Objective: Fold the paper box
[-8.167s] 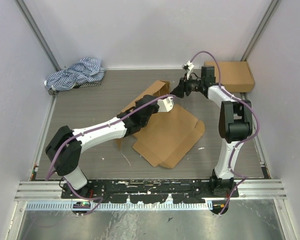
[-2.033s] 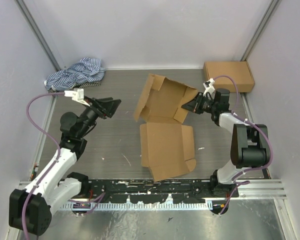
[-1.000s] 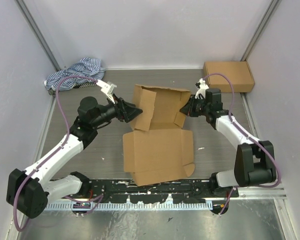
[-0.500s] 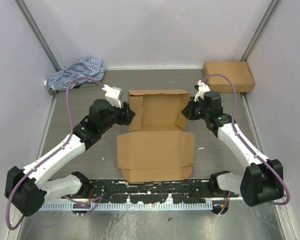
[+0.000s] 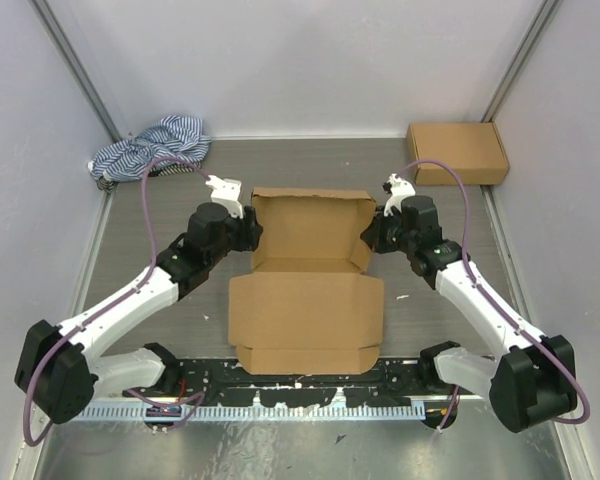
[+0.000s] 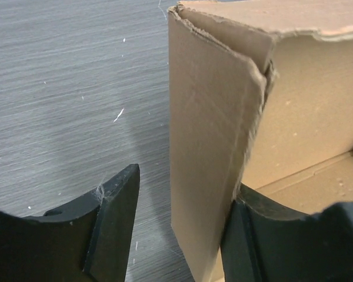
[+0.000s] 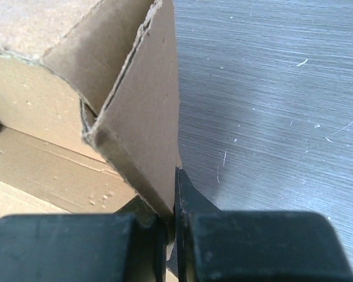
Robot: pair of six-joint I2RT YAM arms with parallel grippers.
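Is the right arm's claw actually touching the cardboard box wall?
Touching. In the right wrist view the right gripper pinches the paper box by its upright side wall, jaws closed on it.

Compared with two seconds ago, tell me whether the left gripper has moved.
Yes. The left gripper has swung right, farther from the striped cloth, and its fingers now straddle the paper box's left wall.

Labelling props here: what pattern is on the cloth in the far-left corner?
The cloth has blue-and-white stripes, best seen in the top external view.
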